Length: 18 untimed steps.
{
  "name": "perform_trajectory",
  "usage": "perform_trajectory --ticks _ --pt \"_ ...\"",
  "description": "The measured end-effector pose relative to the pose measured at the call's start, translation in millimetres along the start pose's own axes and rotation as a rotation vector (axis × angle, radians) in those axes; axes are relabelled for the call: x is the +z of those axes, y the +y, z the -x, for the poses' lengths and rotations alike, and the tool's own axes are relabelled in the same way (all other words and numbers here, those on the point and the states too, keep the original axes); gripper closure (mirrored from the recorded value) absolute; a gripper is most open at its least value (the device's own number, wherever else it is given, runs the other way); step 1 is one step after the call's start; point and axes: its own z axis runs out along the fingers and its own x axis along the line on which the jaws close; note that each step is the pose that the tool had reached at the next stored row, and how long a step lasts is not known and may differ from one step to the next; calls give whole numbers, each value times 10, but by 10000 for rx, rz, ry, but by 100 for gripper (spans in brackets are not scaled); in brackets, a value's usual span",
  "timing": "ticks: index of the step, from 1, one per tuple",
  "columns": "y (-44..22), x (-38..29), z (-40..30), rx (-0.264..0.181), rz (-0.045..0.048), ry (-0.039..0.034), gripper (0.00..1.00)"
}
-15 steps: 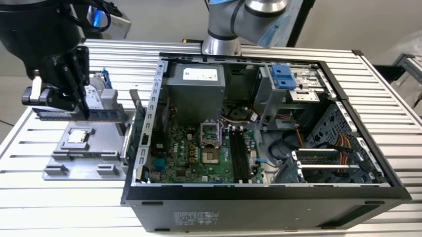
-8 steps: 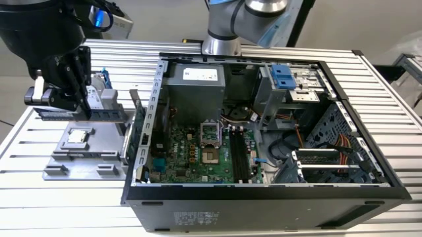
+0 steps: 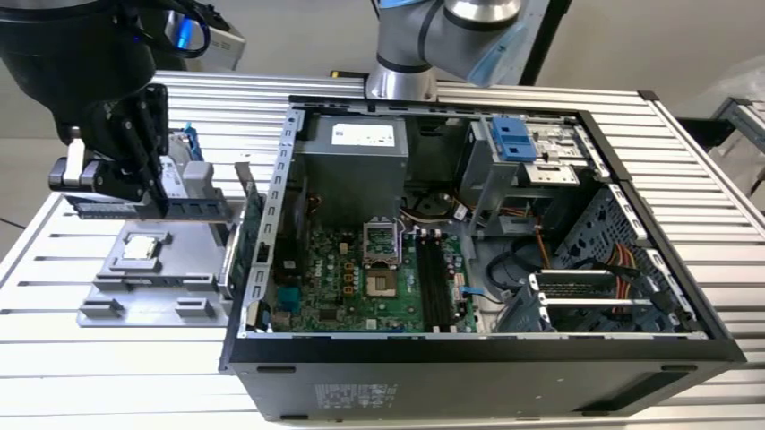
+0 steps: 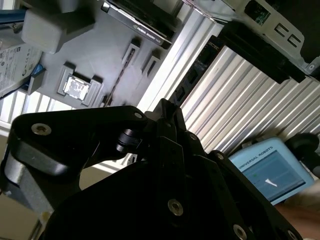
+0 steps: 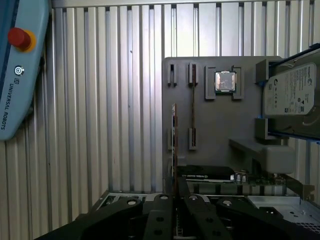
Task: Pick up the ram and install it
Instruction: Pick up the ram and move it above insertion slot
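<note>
Holding a long, thin green ram stick (image 3: 179, 210) with dark chips, the black claw (image 3: 125, 199) is closed on it. The stick lies level across the claw's tips. This is at the exterior view's left, in the upper part. In the first wrist view the ram (image 5: 174, 130) shows edge-on, poking out from between the claw's (image 5: 175, 197) closed tips.

Just under the ram sits a flat grey plastic tray (image 3: 102, 305). The ram is up in the air, not touching the tray. A small square silver chip (image 3: 143, 248) rests in a pocket of the tray. A silver hard drive in a blue frame (image 5: 292, 95) stands at the tray's far edge. Another thin stick (image 5: 193, 110) stands on edge in the tray's slots.

Farther off, in the middle of the exterior view, is a big black open computer case (image 3: 478, 358). It lies on a ribbed silver metal table (image 3: 120, 376). Inside is a green board (image 3: 347, 287) with long black slots (image 3: 436, 291), well apart from the ram.

I think a few things could go wrong. The claw grips the ram near its middle, but the stick could still tip or slide. One end could bump the case's metal wall. If the ram is not straight over a slot, a hard push could bend it.
</note>
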Motion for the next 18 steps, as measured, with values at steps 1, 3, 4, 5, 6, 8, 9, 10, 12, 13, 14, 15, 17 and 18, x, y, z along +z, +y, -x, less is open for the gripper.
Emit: perform_trajectory --ticks 1,3,4,5,6,8,9,10,12,13,14,15,17,18 --pt "-3 0 0 0 0 1 100" --pt "-10 0 0 0 0 0 100" --pt "-13 0 0 0 0 0 100" --pt "-16 0 0 0 0 0 100" --pt "-20 0 1 0 0 0 100" --pt "-26 0 1 0 0 0 100" --pt "-29 -1 1 0 0 0 100" --pt "-33 -1 1 0 0 1 100" --pt "-39 -1 1 0 0 1 100" --pt "-43 -1 1 0 0 1 100" --pt "-46 -1 1 0 0 0 100" --pt "-49 -1 1 0 0 0 100" --pt "-57 -1 1 0 0 0 100" --pt "-61 -2 2 0 0 0 100"
